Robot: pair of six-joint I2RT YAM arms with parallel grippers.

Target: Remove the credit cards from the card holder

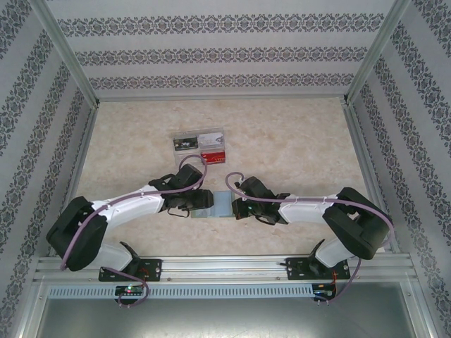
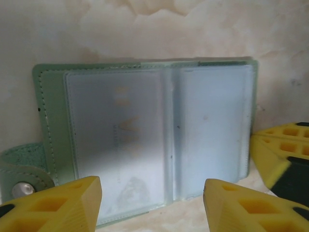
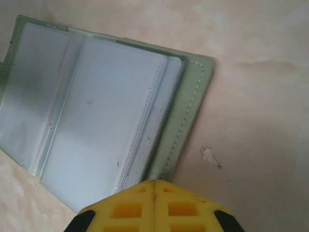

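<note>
The card holder (image 1: pixel 213 204) lies open and flat on the surface (image 1: pixel 296 141), toward its 6 o'clock edge close to the arm bases, pockets facing up. In the left wrist view its clear sleeves are frosted. Behind the 9 o'clock sleeve, faint lettering suggests a credit card (image 2: pixel 126 126) is inside; what the 3 o'clock sleeve holds I cannot tell. The snap tab (image 2: pixel 21 166) sticks out at the holder's 8 o'clock corner.

The left pincer (image 2: pixel 152 193) hovers at the holder's 9 o'clock side in the top view, its yellow fingers (image 2: pixel 72 205) apart and straddling the near edge. The right pincer (image 3: pixel 154 188), at 3 o'clock, has its fingers pressed together, the tip just at the holder's green border; contact is unclear.

The step in hand looks like pinning the holder and working a card free. Next, one pincer must steady the cover while the other catches a card edge at the sleeve mouth.

At 12 o'clock from the holder, well apart, a clear plastic box (image 1: pixel 201 145) holds flat card-shaped pieces: dark, pale and red.
</note>
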